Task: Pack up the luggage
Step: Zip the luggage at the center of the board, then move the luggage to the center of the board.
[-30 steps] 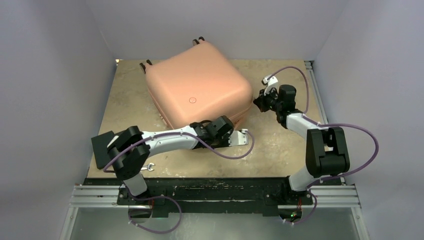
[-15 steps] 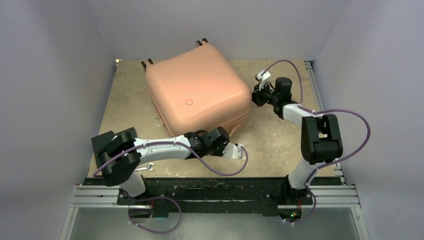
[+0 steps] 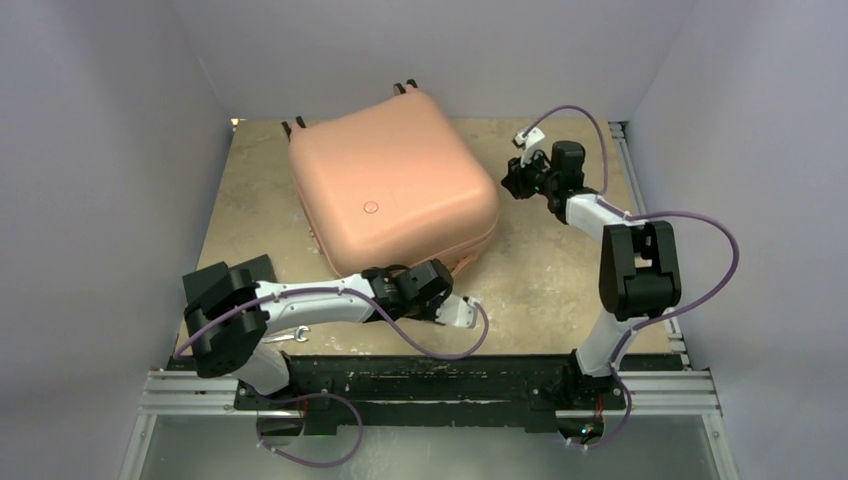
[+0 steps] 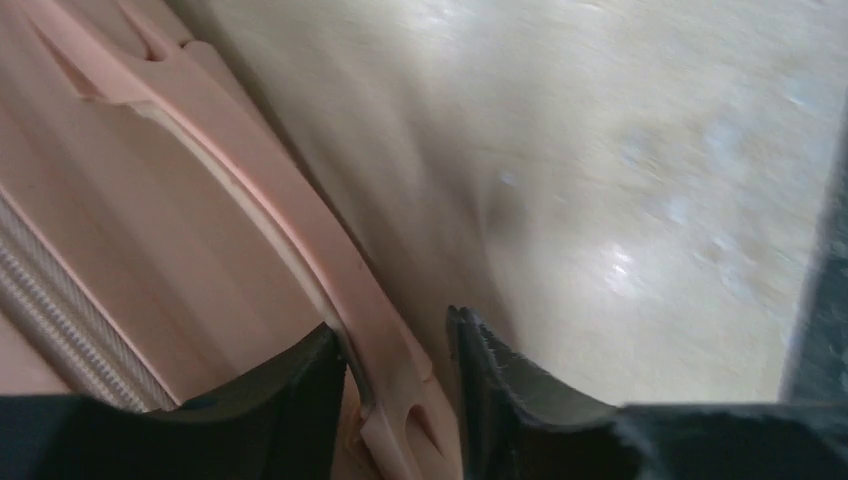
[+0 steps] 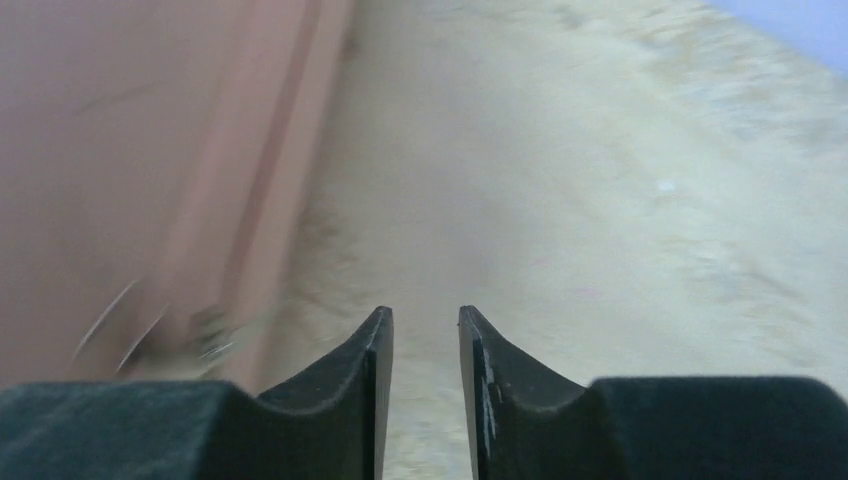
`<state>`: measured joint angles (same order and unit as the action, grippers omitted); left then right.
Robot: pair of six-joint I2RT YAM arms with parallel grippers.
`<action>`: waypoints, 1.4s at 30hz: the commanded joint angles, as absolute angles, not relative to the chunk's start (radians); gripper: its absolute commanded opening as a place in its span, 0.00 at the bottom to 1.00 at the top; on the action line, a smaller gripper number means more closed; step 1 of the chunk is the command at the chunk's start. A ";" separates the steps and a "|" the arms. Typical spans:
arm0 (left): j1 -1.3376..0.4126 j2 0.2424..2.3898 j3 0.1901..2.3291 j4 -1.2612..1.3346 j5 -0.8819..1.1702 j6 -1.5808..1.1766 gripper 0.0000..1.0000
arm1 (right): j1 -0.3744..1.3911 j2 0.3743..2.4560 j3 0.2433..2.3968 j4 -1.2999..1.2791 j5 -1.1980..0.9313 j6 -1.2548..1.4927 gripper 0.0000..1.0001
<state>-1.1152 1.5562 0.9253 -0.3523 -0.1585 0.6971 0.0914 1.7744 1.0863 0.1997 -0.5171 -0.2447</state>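
Top external: luggage (image 3: 395, 185) hugs table's (image 3: 560, 270) far edge.

- The left arm (image 3: 320, 293) had white links between bulky black joints.
- The right arm (image 3: 590, 212) matched it, white links and black joints.
- A purple cable (image 3: 440, 352) looped along each arm up from the base rail (image 3: 420, 385).
- The fingers (image 5: 365, 380) were matte black, tapering to narrow tips.
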 commanded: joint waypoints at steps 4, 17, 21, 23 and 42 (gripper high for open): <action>-1.187 1.427 1.052 -0.702 0.024 0.681 0.67 | 0.061 1.681 1.154 0.160 -0.322 -0.323 0.51; -1.158 1.356 1.470 -0.780 -0.054 0.534 0.99 | 0.060 1.600 1.092 0.146 -0.354 -0.299 0.56; -0.929 1.264 1.477 -0.659 -0.210 0.481 0.99 | 0.061 1.614 1.126 0.142 -0.329 -0.277 0.60; -0.777 1.197 1.437 -0.594 -0.187 0.455 0.99 | 0.060 1.625 1.150 0.137 -0.322 -0.262 0.60; 0.255 1.234 1.203 -0.432 0.004 0.186 0.86 | 0.128 1.661 1.249 0.113 -0.313 -0.196 0.86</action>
